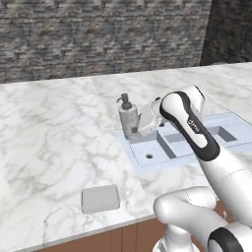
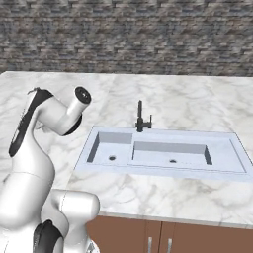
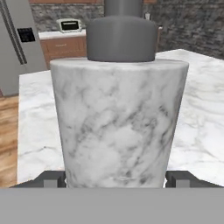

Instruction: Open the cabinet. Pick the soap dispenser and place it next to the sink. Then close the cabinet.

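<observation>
The soap dispenser [image 1: 129,118] is held tilted above the sink's [image 1: 147,170] left rim; the gripper [image 3: 115,179] is closed on it, fingers touching both sides.

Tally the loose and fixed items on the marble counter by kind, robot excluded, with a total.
Sink, double-basin: 1
Faucet, black: 1
Grey tray: 1
Total: 3

The 2 base cameras are looking forward and down from behind the arm, sharing the sink [image 1: 231,129] and marble counter [image 1: 54,138]. The hand camera is facing along the claw, sitting very near the soap dispenser [image 3: 119,122].
</observation>
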{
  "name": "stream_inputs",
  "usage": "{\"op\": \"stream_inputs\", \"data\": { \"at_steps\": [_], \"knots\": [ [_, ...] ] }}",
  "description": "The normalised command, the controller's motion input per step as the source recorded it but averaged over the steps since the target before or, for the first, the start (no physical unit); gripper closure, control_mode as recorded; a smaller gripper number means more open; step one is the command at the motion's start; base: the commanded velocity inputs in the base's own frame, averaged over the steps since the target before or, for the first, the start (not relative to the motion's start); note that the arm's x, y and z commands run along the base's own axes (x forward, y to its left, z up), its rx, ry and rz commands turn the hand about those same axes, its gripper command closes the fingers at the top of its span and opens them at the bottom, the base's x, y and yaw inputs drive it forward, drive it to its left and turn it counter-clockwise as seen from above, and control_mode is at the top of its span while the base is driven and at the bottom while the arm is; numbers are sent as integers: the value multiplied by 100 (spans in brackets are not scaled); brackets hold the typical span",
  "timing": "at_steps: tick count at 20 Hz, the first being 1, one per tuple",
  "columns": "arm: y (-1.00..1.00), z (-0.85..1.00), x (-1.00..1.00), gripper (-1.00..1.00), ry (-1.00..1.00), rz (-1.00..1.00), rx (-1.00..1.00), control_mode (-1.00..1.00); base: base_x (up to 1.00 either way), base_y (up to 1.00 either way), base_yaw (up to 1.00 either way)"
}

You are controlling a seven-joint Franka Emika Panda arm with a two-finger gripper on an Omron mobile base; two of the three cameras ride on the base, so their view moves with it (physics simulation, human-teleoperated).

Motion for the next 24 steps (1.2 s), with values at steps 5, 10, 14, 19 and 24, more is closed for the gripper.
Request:
{"op": "stream_inputs", "data": {
  "at_steps": [5, 10, 14, 19, 24],
  "knots": [
    [2, -28, 0, 100, -3, 5, 15, -100, 0, 0, 0],
    [3, -46, 0, 100, 0, 5, 9, -100, 0, 0, 0],
    [1, -59, 4, 100, 0, 5, 1, -100, 0, 0, 0],
    [0, -31, 17, 100, 2, 3, 0, -100, 0, 0, 0],
    [0, -11, 32, 100, 2, 3, 0, -100, 0, 0, 0]
  ]
}}
